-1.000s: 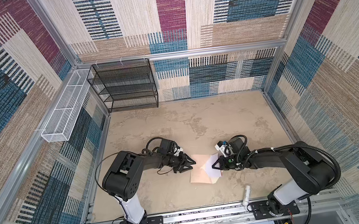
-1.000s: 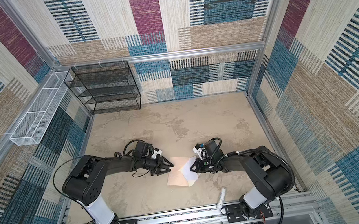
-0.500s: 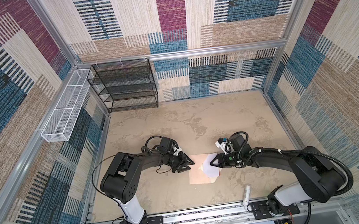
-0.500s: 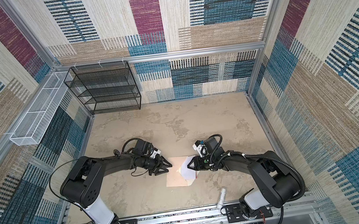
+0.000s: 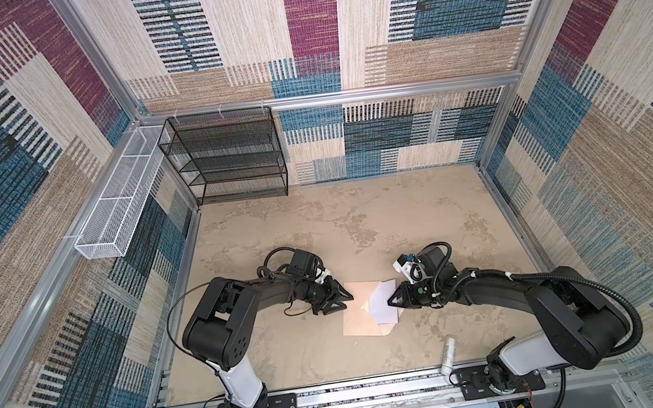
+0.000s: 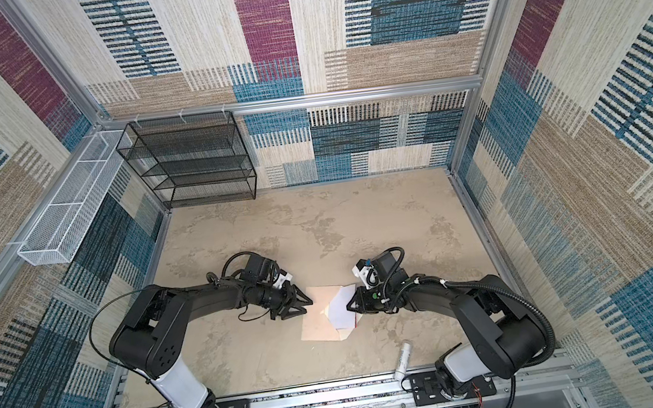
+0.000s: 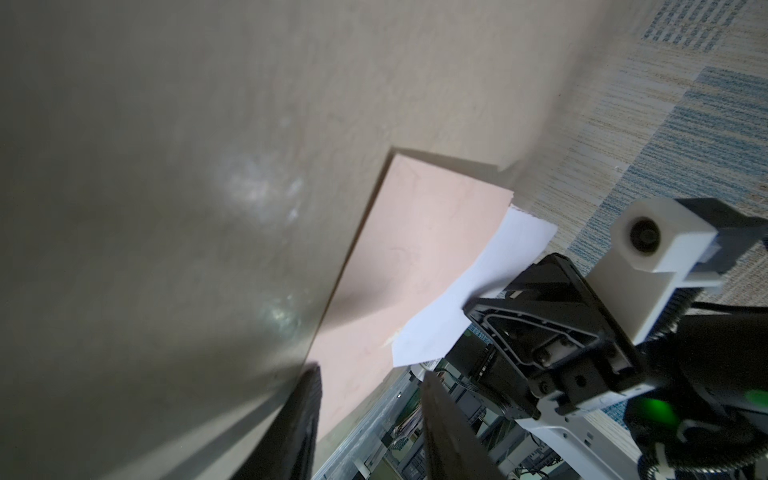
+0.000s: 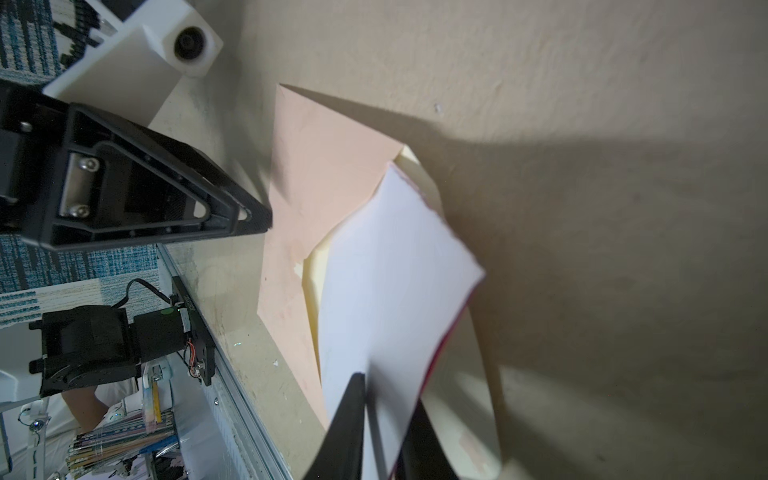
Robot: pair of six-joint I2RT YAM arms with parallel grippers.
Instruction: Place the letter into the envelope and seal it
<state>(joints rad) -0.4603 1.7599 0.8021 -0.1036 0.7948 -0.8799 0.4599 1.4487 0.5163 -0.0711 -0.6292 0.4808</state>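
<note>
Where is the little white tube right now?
In both top views the white tube lies on the table near its front edge, on the right side, beside the right arm's base and apart from the envelope.

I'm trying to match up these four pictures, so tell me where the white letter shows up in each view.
Top view: letter near the floor's front centre, on the envelope's right part.
Top view: letter at the same spot.
Left wrist: letter, the white sheet past the peach paper.
Right wrist: letter, large and close, white face showing.
Shared landmark: the peach envelope beneath it.
</note>
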